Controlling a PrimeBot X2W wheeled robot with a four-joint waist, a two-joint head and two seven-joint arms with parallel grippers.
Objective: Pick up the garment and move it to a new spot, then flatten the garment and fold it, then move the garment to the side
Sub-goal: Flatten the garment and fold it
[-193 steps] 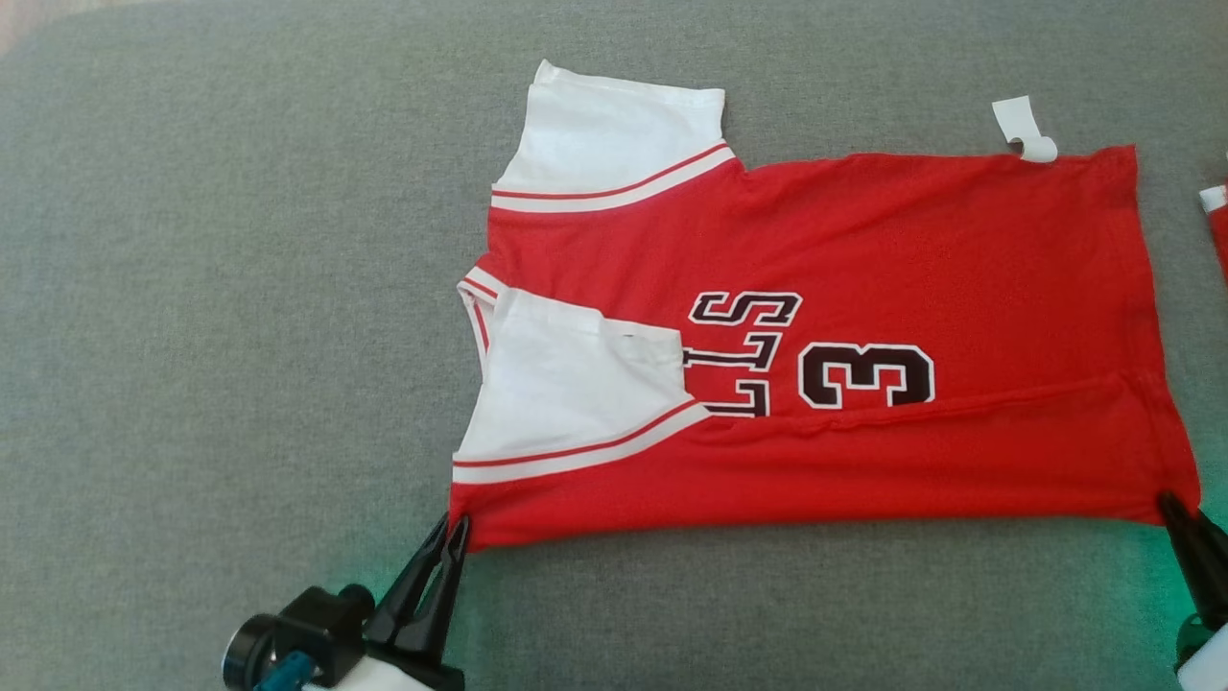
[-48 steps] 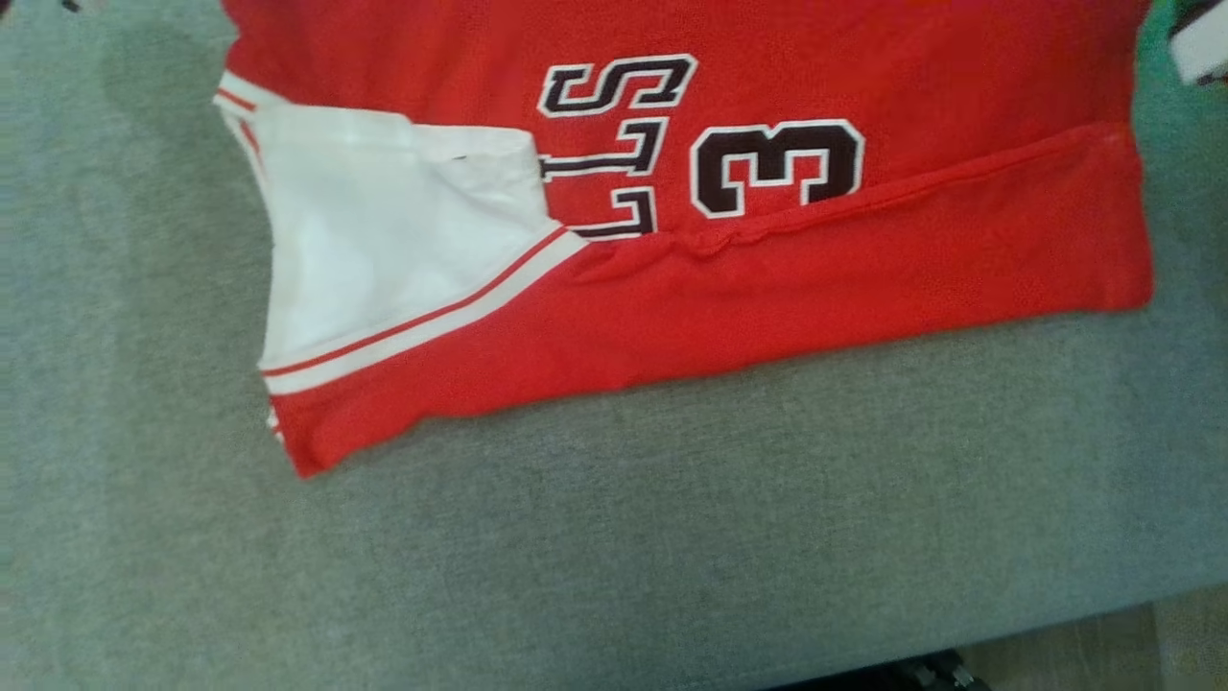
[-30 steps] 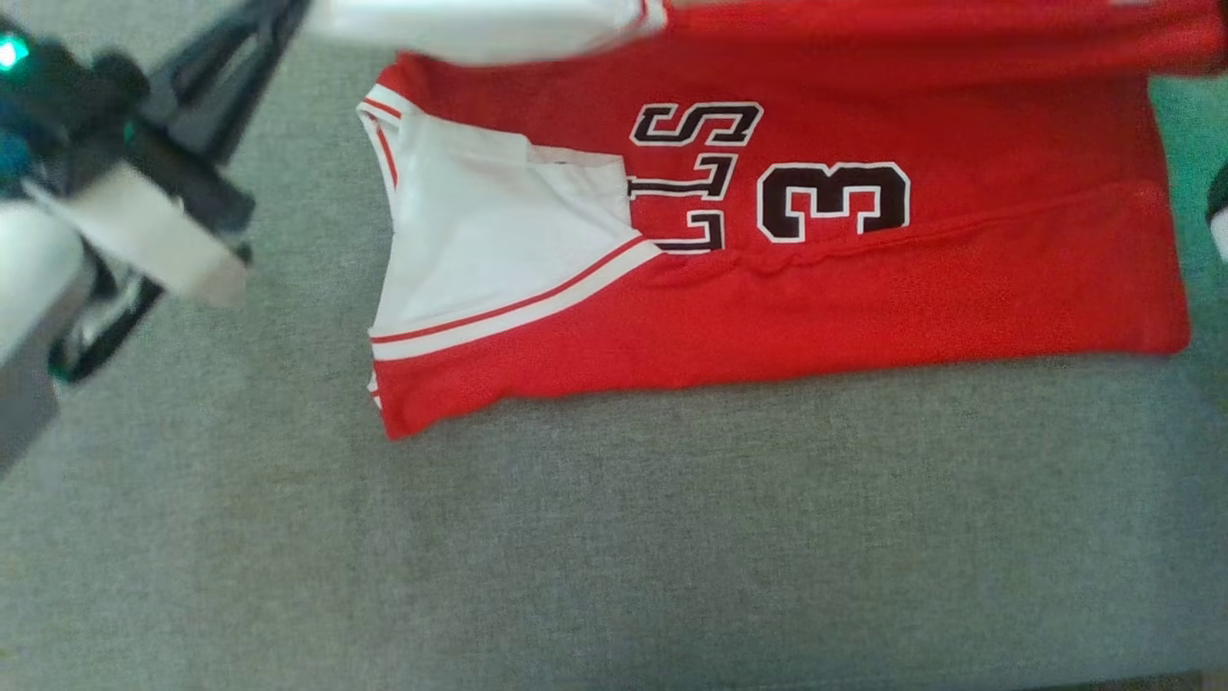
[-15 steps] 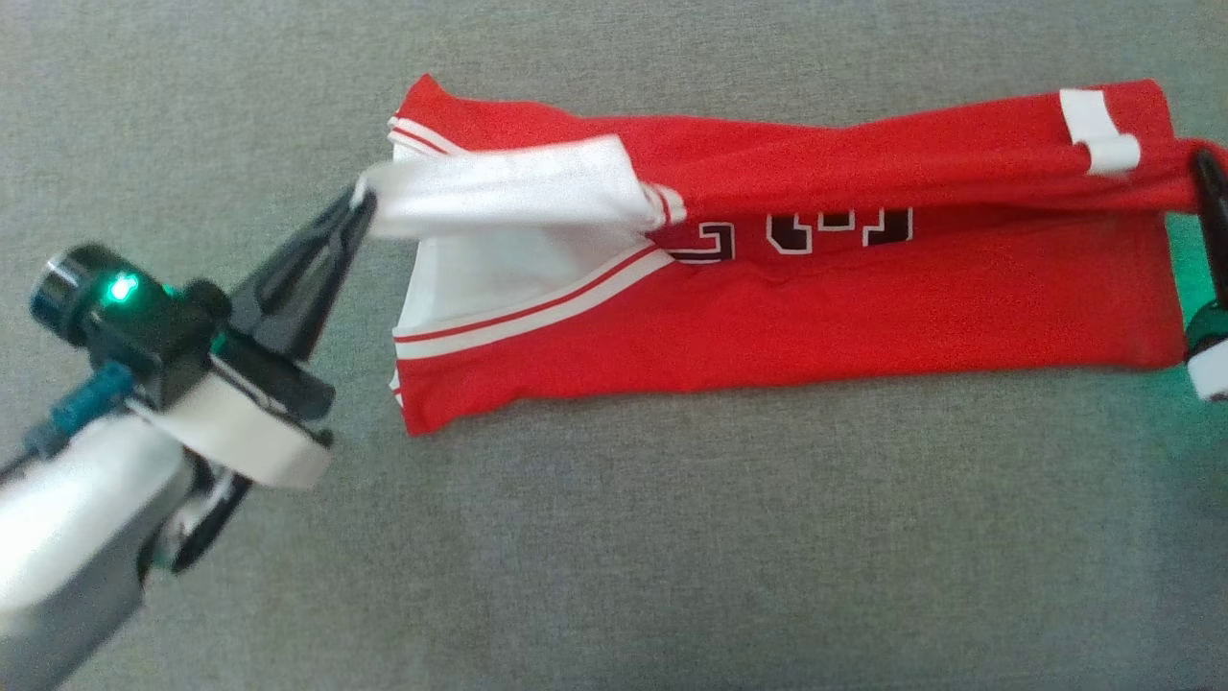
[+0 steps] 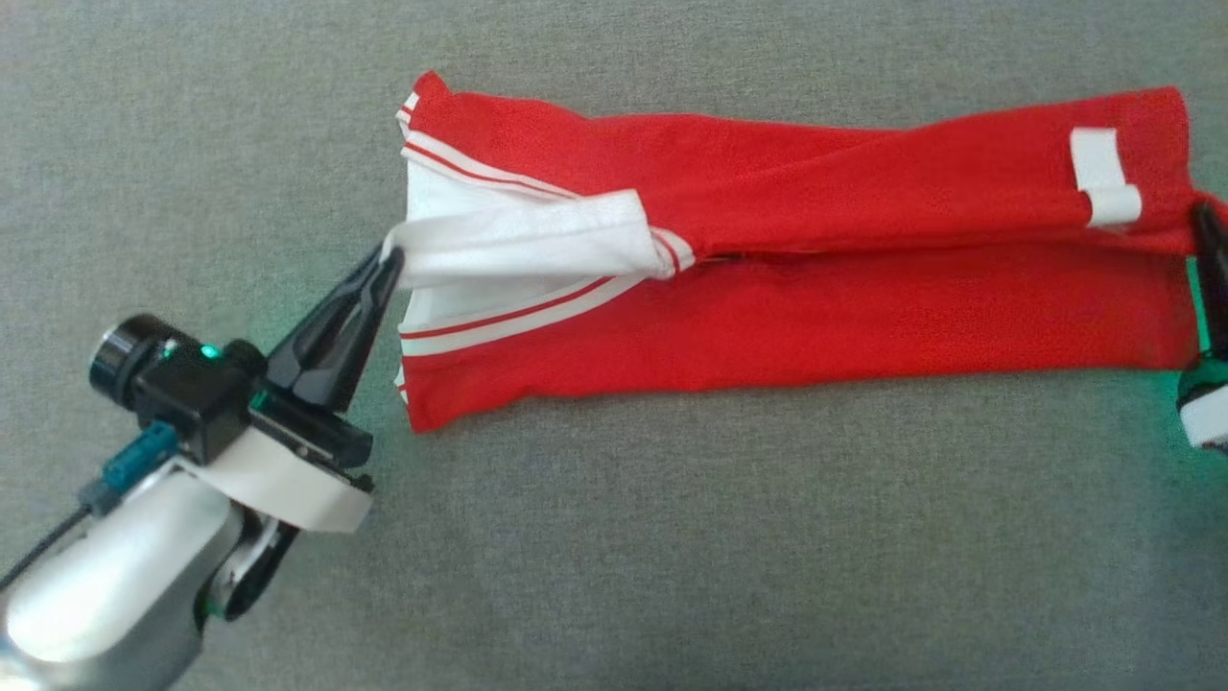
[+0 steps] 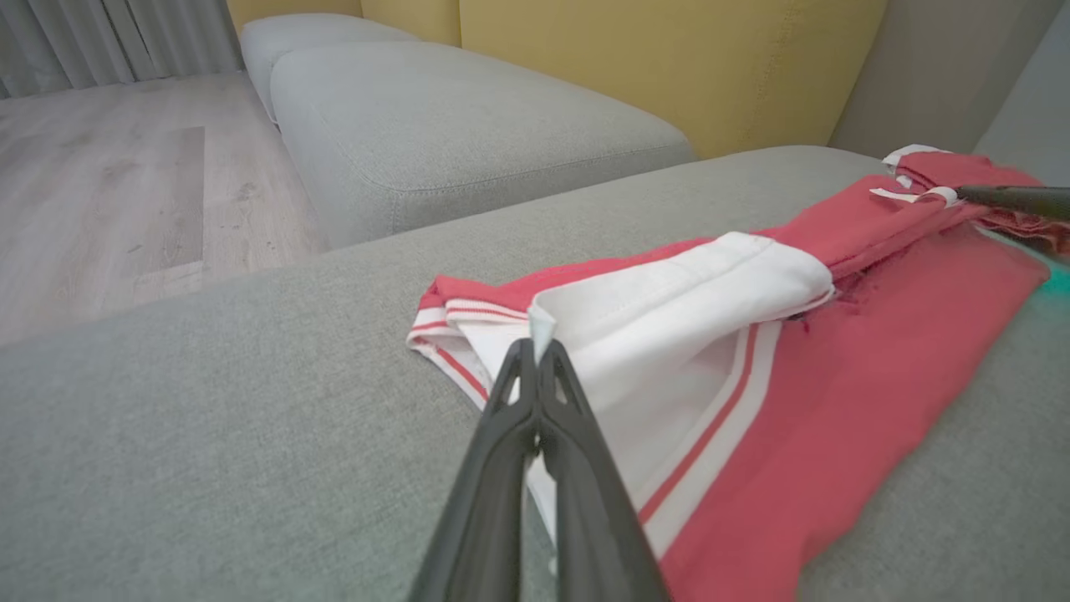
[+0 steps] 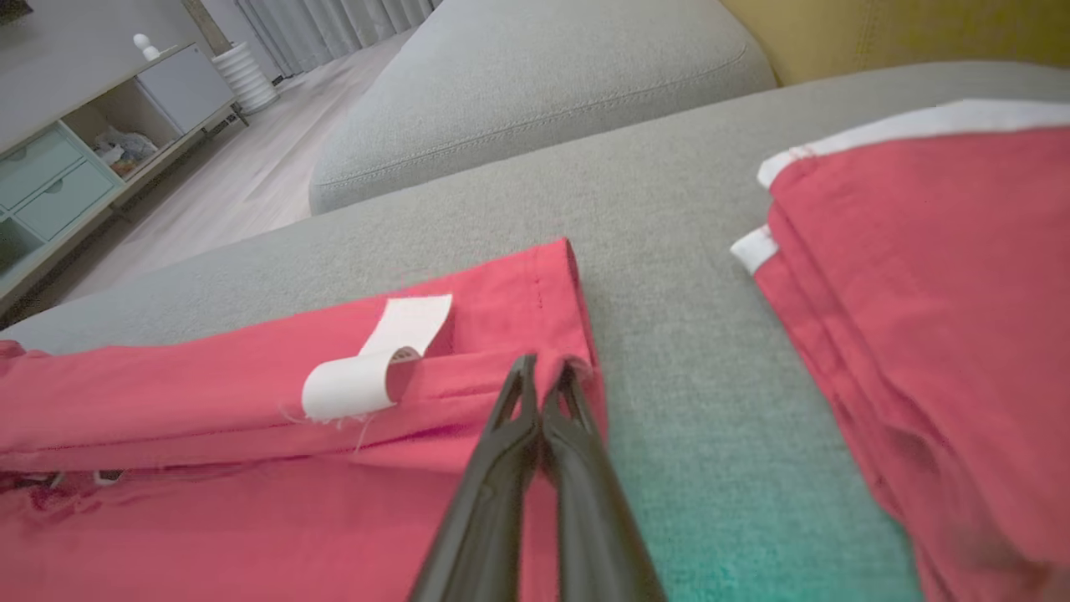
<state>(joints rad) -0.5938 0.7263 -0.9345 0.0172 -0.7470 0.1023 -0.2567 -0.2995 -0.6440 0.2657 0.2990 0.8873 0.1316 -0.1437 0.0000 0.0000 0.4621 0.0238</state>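
Folding is judged to be the step in hand: on the grey sofa cushion [image 5: 672, 537] the red garment [image 5: 787, 307] is laid as a long band, with its far edge doubled over toward the near one. Next, the held edge would need to be lowered flush onto the near edge and both grips released, so that no ridge is left. A white sleeve [image 5: 518, 245] is pinched by the left tool [image 5: 389, 261], which is clamped on it. The hem corner is clamped likewise by the right tool [image 5: 1204, 216]. A white label [image 5: 1103, 178] is curled near that hem.
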